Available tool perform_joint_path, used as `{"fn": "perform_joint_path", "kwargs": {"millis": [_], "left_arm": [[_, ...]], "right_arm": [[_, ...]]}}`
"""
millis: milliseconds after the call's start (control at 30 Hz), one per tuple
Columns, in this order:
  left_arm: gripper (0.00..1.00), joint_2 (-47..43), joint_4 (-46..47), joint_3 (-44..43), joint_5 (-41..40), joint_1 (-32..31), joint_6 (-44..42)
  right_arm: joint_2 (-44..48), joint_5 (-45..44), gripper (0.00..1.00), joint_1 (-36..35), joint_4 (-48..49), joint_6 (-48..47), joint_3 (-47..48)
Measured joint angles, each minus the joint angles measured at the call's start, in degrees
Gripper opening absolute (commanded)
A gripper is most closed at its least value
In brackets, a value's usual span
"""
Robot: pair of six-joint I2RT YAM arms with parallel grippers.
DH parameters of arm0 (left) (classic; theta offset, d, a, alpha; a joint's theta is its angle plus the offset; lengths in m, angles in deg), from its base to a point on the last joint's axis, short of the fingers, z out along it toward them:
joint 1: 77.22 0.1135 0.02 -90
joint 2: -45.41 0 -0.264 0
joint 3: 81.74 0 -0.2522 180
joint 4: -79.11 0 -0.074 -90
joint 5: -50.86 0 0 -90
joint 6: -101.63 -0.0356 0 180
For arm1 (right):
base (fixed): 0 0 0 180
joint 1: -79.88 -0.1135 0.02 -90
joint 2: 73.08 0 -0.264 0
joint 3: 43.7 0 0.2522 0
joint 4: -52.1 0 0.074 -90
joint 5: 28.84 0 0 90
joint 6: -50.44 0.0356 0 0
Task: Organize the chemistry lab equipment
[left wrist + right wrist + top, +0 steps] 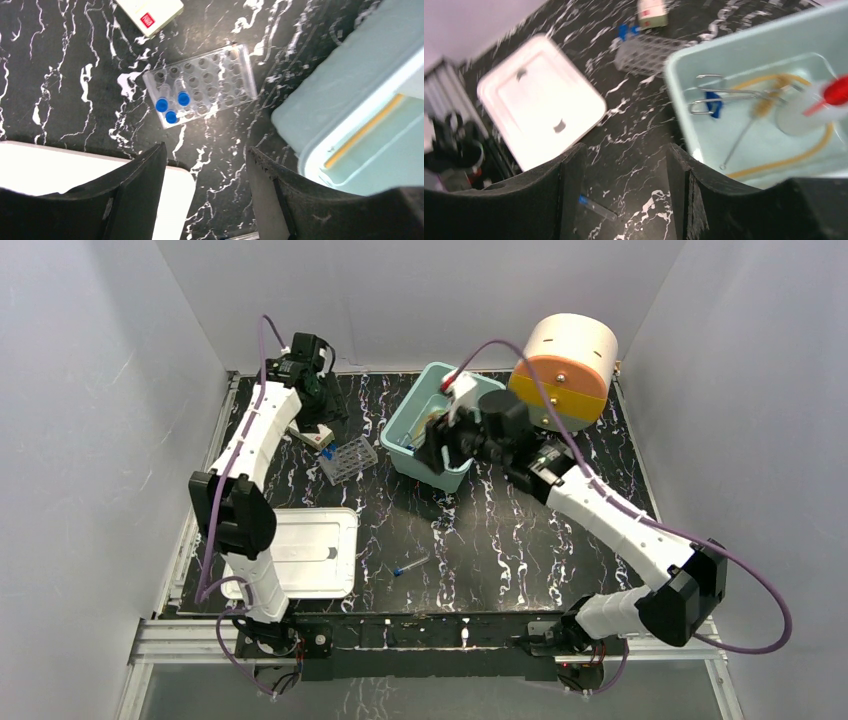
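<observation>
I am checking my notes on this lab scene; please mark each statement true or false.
1. The grey tube rack holds three blue-capped tubes. True.
2. The wash bottle stands on the table. False: it is inside the teal bin.
3. A loose tube lies on the table. True.
4. The left pincer is shut on a tube. False: it is open and empty.
5. The metal tongs lie in the teal bin. True.

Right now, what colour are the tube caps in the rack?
Blue caps; left wrist view shows them best.
</observation>
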Motion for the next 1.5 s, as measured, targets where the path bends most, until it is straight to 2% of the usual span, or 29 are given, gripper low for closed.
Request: {"fn": "perform_joint_path", "kwargs": {"millis": [167,300,433,600,867,1133,1333,1500], "left_arm": [[0.63,-4.17,4.44,1.09,2.67,0.02,1.11],[0.65,-7.89,8.28,4.02,5.86,1.09,2.71],[0.66,-10.64,10.88,5.9,8.83,3.91,4.2],[0.66,-11.74,12.57,6.14,10.62,5.73,4.92],[0.66,-11.72,13.25,7.23,13.55,5.4,5.62],[0.66,-11.72,13.4,7.48,14.45,5.4,5.66],[0.66,-11.69,13.38,7.65,14.6,5.4,5.66],[0.66,-11.69,13.44,7.98,14.64,5.4,5.66]], "right_arm": [[-0.09,-0.42,0.67,-11.08,-0.22,-14.29,-3.61],[-0.61,-1.03,0.67,-16.68,-0.76,-25.35,-6.93],[-3.1,0.44,0.67,-20.02,-3.32,-34.36,-8.61],[-10.29,2.1,0.66,-21.05,-7.87,-40.48,-8.61],[-18.71,2.14,0.64,-21.05,-10.23,-43.54,-9.57],[-23.91,3.72,0.56,-21.05,-8.87,-42.93,-10.49],[-25.46,4.52,0.55,-21.05,-7.76,-42.64,-10.58],[-25.62,4.59,0.48,-21.05,-6.16,-42.69,-11.78]]}}
